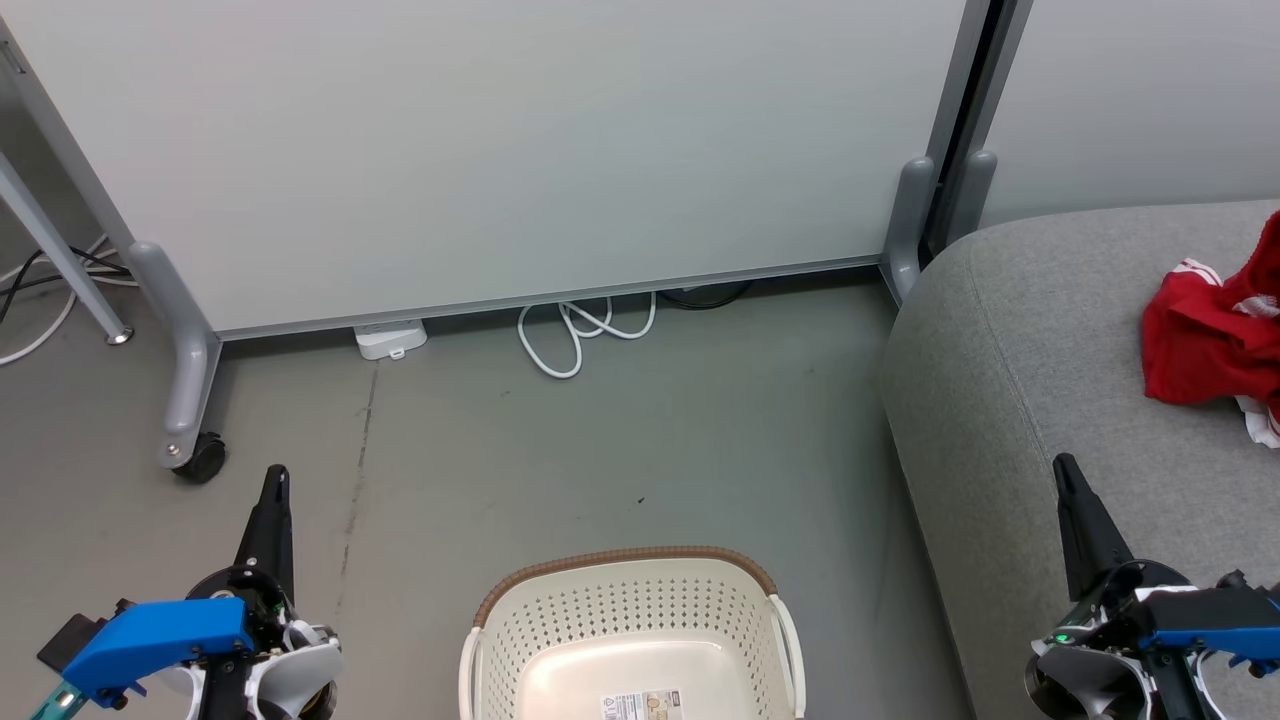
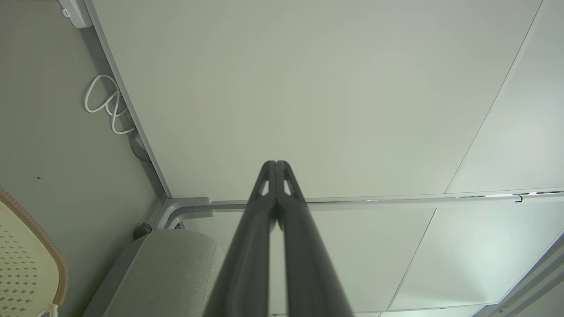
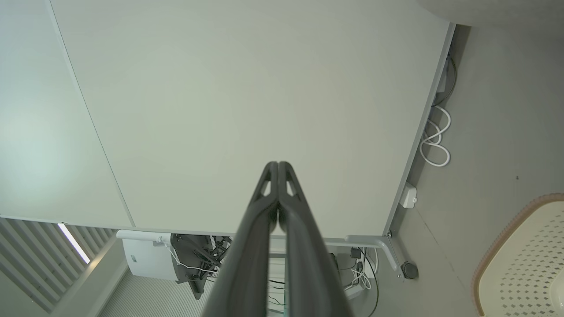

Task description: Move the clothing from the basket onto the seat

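Cream perforated plastic basket [image 1: 630, 605] looks bare, red white-trimmed clothing [image 1: 1205, 340] lies on grey fabric sofa seat [image 1: 1020, 380]; left tool [image 1: 276, 480], right tool [image 1: 1066, 470] pinched together, empty; task seemingly done.

1. Head view: set high, facing forward and down at the floor [image 1: 600, 450]. The left gripper [image 1: 277, 472] sits at lower left and the right gripper [image 1: 1063, 462] at lower right, with the basket [image 1: 630, 570] between them and the seat [image 1: 1000, 350] by the right one.
2. Left wrist view: close behind the left gripper [image 2: 276, 164], facing along it at the partition panel [image 2: 308, 88], well ahead of the tips. The basket rim [image 2: 39, 237] lies far to its left.
3. Right wrist view: likewise along the right gripper [image 3: 278, 164], with the basket rim [image 3: 506, 220] to its lower right.
4. All three views share the panel, the basket rim and a white cable loop [image 1: 570, 340] at the panel's foot.
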